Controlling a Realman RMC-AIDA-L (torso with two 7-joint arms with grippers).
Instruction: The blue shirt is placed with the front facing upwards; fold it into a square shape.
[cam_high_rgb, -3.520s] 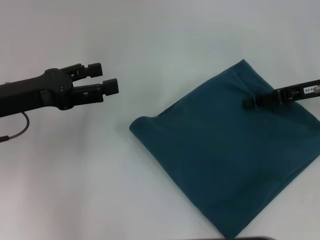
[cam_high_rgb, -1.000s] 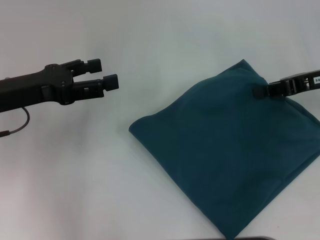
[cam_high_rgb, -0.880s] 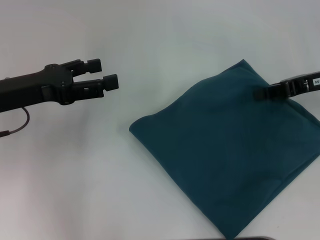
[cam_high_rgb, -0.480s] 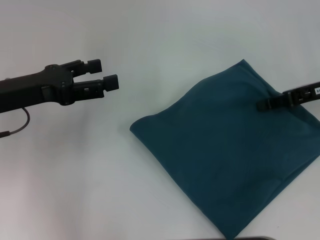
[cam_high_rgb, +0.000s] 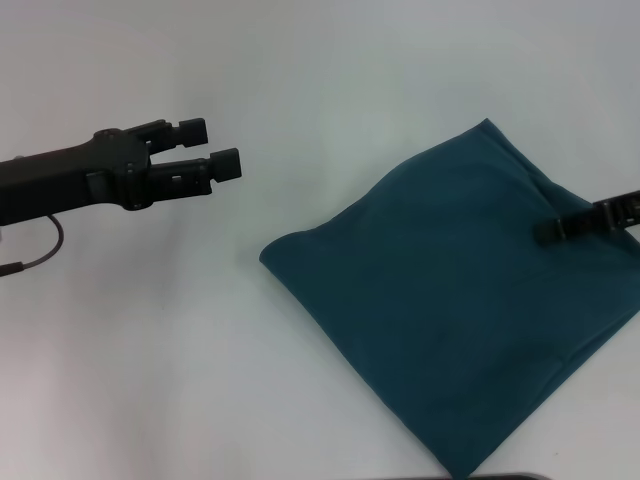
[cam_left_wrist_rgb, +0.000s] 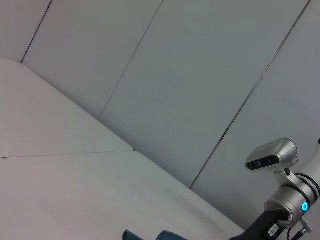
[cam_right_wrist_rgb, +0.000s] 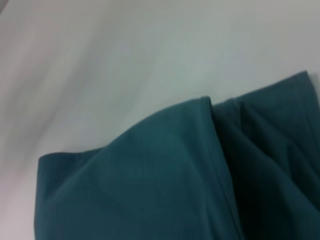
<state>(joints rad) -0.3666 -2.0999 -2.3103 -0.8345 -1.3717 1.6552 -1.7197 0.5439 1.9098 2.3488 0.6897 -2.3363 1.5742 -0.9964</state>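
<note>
Left hand (cam_high_rgb: 208, 152) hangs parted, empty; right hand (cam_high_rgb: 548, 233), unreadable, over blue shirt (cam_high_rgb: 450, 300).

Blue shirt (cam_high_rgb: 450, 300) folded square-ish on table (cam_high_rgb: 200, 350), L gripper (cam_high_rgb: 218, 148) open — well apart, R gripper (cam_high_rgb: 545, 234) over shirt

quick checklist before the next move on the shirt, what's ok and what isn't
1. Blue shirt folded into a squarish shape, plain side up: ok.
2. Shirt flat on the white table: not ok, layered folds show near one corner in the right wrist view.
3. Left gripper clear of the cloth, jaws open: ok.
4. Right gripper free of fabric: cannot tell, its tip is over the shirt's right part.
5. Near corner fully in view: not ok, hidden at the head view's lower edge.
</note>
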